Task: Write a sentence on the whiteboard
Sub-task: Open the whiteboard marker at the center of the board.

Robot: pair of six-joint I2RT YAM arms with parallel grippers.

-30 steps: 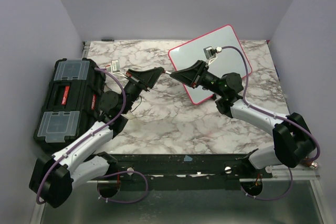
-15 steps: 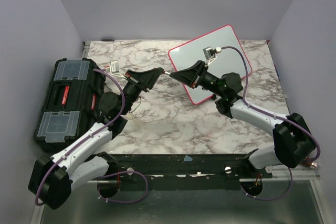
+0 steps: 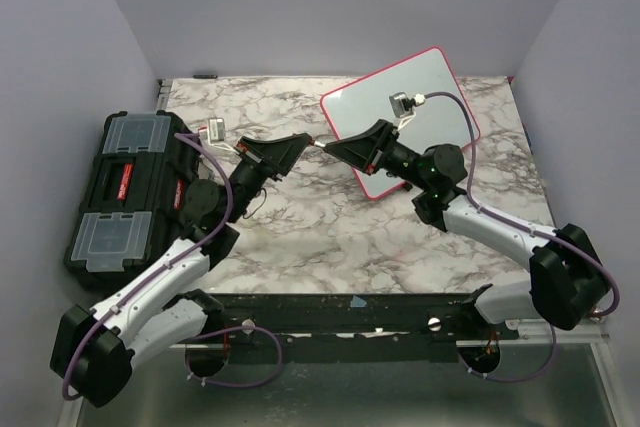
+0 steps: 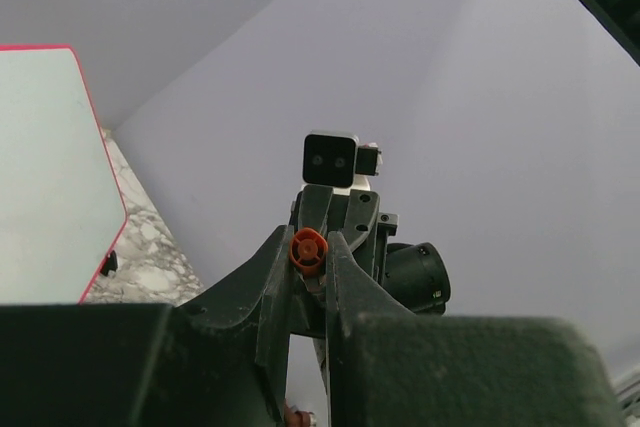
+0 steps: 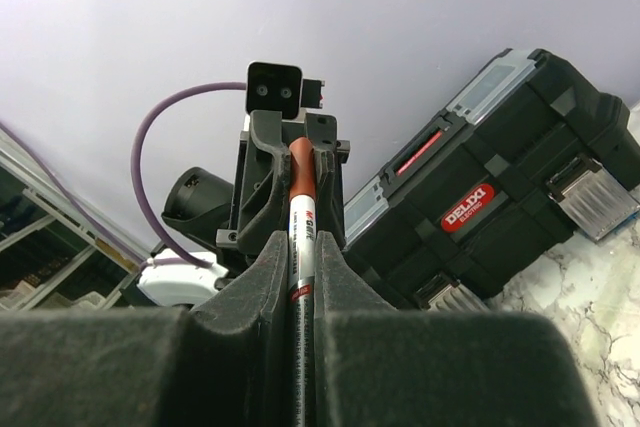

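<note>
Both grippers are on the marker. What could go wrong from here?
The left gripper and right gripper both clamp the marker in mid-air: a misaligned pull could slip it loose onto the table.
The whiteboard lies at an angle: lettering might run off its edge.

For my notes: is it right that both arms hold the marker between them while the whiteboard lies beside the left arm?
Not quite: the top view shows the whiteboard beside the right arm; the toolbox is what lies beside the left arm. Both arms do hold the marker between them.
</note>
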